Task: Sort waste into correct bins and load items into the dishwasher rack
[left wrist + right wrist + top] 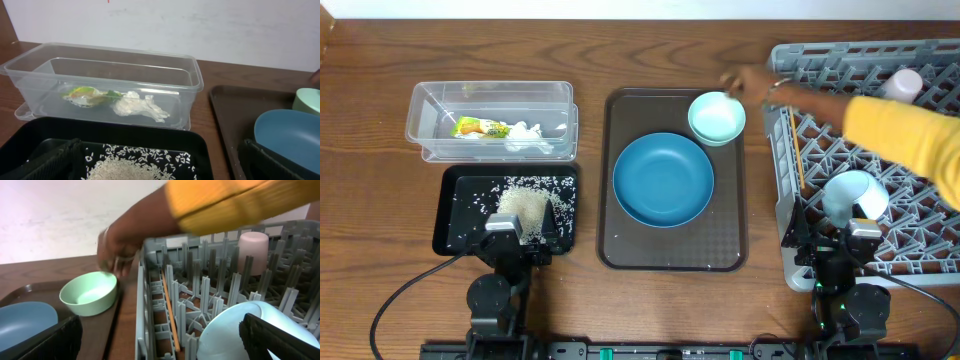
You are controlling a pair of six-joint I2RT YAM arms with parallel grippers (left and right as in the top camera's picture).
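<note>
Nearest, the left tool [160,155] hangs with its fingers spread over the rice grains [525,200] in the black tray [460,235]. The right tool [160,330] is likewise spread, gripping nothing, above a pale blue bowl [853,193] already lying in the dishwasher rack [920,240]. A wooden stick [170,312] lies along the rack's left side.

Farther out, the blue dish [663,179] and a mint bowl [716,117] sit on the brown serving tray [670,250], not yet loaded. A person's hand [745,82] is at that bowl's far rim. The right arm would do best to wait, then pinch the near rim and lift high over the rack's raised wall, since the gap between tray and rack is narrow.

Farthest, the snack wrapper [85,94] and tissue [137,106] lie in the clear tub [100,50], and a pink cup [254,250] stands upturned at the rack's back.
</note>
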